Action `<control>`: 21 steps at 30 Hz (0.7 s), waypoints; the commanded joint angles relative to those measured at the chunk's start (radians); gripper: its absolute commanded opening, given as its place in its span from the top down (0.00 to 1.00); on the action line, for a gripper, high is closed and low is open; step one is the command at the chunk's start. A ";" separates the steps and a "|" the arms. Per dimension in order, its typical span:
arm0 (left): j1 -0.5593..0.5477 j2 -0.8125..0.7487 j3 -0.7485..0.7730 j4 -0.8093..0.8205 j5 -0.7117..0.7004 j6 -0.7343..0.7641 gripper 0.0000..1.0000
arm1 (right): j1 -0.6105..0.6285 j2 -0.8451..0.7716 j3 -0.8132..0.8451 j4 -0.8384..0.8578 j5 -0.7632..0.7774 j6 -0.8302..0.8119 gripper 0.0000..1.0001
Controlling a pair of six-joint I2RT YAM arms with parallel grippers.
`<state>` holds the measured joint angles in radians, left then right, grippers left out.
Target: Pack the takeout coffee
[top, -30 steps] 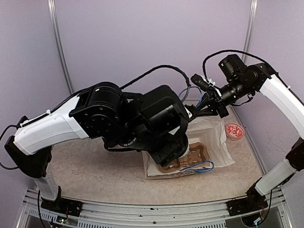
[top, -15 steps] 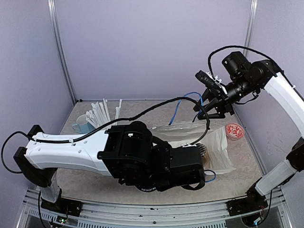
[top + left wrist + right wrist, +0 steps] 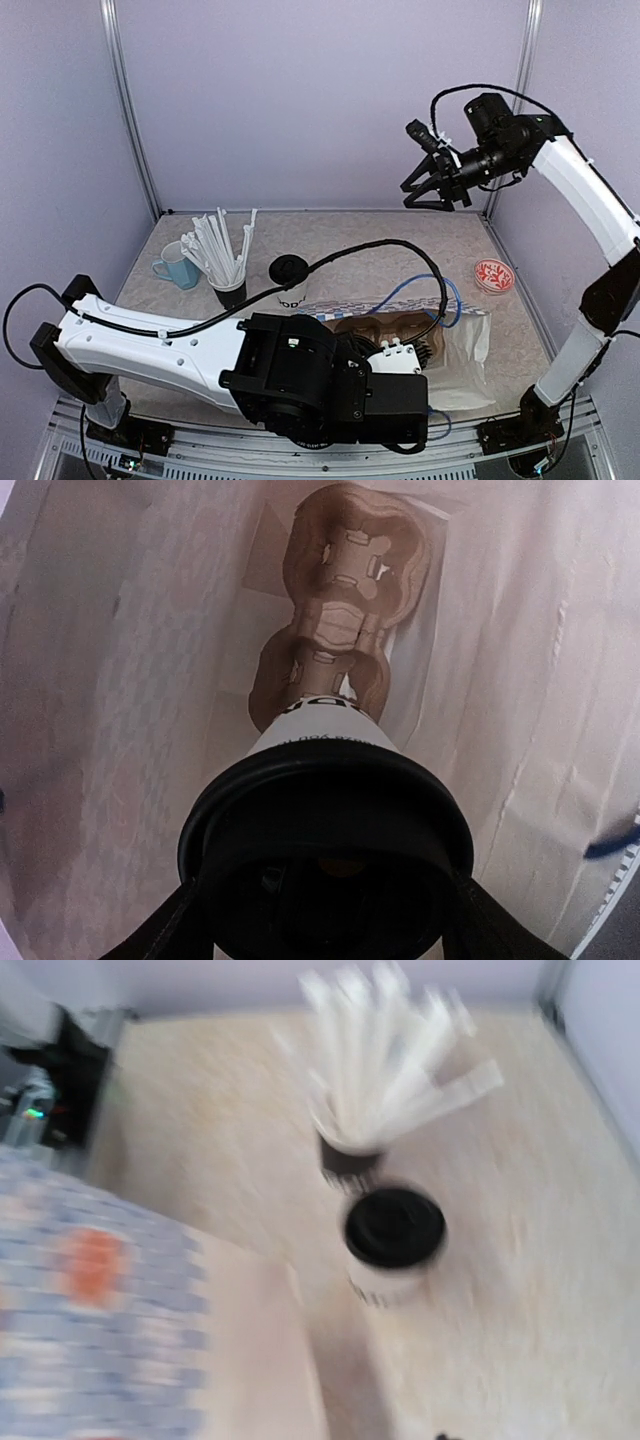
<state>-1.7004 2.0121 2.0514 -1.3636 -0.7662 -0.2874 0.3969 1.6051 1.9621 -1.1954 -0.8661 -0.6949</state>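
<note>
My left gripper is shut on one takeout coffee, a white cup with a black lid, its fingers on either side of the lid. The cup hangs base-down inside the white paper bag, over the near pocket of the brown cup carrier; whether it touches I cannot tell. A second takeout coffee stands on the table behind the bag, and shows blurred in the right wrist view. My right gripper is open and empty, high at the back right.
A black cup of white straws and a light-blue mug stand at the back left. A small red patterned dish sits at the right. The bag's blue handles lie loose over its top.
My right gripper opened, let go of the blue handle and rose toward the back wall. My left arm swung down to the front, carrying the cup into the bag.
</note>
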 commanded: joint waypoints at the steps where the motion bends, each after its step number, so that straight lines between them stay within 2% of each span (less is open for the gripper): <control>1: 0.004 0.027 0.018 -0.002 -0.053 0.003 0.41 | -0.036 0.162 -0.042 0.091 0.051 0.027 0.52; 6: 0.001 0.052 0.022 -0.002 -0.044 0.038 0.41 | -0.038 0.257 -0.094 0.115 0.057 0.003 0.55; 13: 0.012 0.064 0.033 0.019 -0.071 0.103 0.40 | -0.038 0.265 -0.264 0.168 0.040 -0.015 0.56; 21: 0.027 0.061 -0.004 0.055 -0.064 0.141 0.39 | -0.029 0.308 -0.376 0.169 0.039 -0.032 0.59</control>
<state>-1.6814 2.0724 2.0571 -1.3453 -0.8112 -0.1791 0.3634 1.8935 1.6310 -1.0397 -0.8104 -0.7082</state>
